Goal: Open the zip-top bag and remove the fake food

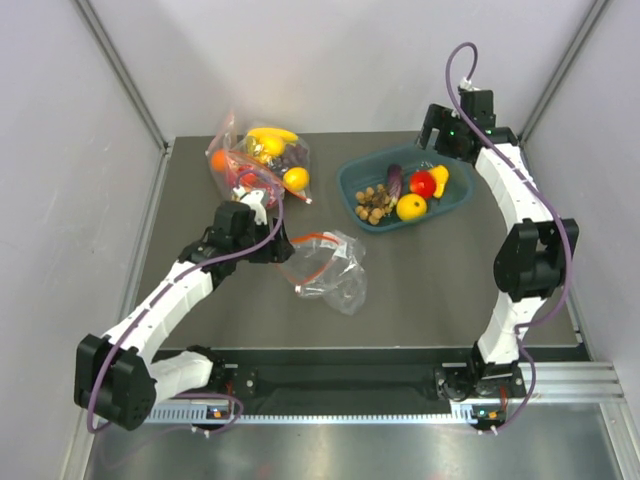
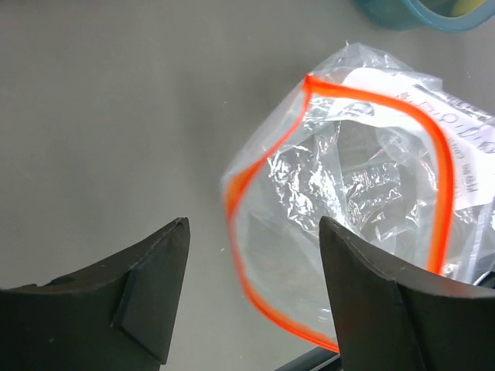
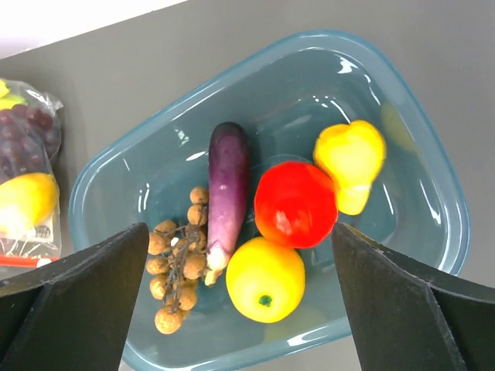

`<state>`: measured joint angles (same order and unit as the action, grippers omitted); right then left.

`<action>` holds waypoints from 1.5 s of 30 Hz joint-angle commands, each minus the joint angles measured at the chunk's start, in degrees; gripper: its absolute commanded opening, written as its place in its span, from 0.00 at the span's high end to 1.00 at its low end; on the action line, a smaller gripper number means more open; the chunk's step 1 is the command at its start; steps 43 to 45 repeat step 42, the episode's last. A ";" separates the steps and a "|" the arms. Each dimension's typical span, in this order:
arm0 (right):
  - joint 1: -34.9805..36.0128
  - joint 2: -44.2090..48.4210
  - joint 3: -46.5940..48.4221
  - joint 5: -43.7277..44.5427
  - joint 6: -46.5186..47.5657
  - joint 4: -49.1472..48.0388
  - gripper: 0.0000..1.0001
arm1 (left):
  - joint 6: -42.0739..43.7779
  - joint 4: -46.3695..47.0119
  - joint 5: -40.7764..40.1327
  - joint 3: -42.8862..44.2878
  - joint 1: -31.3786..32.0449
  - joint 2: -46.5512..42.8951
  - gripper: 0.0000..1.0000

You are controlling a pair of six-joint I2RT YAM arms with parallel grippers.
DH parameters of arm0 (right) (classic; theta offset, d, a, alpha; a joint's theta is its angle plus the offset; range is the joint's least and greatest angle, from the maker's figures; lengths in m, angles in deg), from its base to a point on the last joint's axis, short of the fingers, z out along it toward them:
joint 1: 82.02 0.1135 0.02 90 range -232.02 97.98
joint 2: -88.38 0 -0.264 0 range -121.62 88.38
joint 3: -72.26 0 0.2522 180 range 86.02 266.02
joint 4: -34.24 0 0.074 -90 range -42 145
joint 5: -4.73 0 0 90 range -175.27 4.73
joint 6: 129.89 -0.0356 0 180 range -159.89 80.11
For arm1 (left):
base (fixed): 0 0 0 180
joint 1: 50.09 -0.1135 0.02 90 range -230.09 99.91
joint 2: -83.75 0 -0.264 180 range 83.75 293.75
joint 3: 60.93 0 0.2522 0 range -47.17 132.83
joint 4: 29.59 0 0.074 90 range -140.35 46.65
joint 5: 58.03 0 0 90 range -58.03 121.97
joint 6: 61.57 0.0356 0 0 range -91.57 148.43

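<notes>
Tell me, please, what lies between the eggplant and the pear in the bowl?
The red tomato lies between the eggplant and the pear; the right wrist view shows it clearest.

Two bags (image 1: 330,268) (one empty), one tub (image 3: 309,85) with five toy foods (image 3: 295,202)

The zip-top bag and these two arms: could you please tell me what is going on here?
The zip-top bag is dropping open from the left gripper and looks empty. The fake food, five pieces, sits in a teal tub. The left gripper is open and low beside the bag's mouth, holding nothing. The right gripper is open above the tub, also empty. A second, full bag lies at the back left.
</notes>
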<state>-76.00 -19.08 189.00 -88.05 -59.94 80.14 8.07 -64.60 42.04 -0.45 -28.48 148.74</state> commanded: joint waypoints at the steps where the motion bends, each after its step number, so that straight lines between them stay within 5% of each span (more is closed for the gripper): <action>1: -0.66 0.32 3.02 -2.22 1.07 -1.82 0.00 | 1.02 -0.19 0.66 2.67 -0.34 -1.62 0.27; 14: 0.04 16.65 -12.88 -6.00 2.12 -1.47 0.00 | 2.08 -4.93 -1.18 7.33 -0.34 -3.82 0.21; 29: 8.83 47.85 -28.18 1.38 -2.09 7.23 0.01 | 2.87 -17.33 -15.16 28.15 -0.34 -3.38 0.13; 45: 9.01 52.70 -31.35 1.56 -1.13 9.52 0.00 | 2.52 -21.10 -16.92 30.54 -0.34 -4.79 0.12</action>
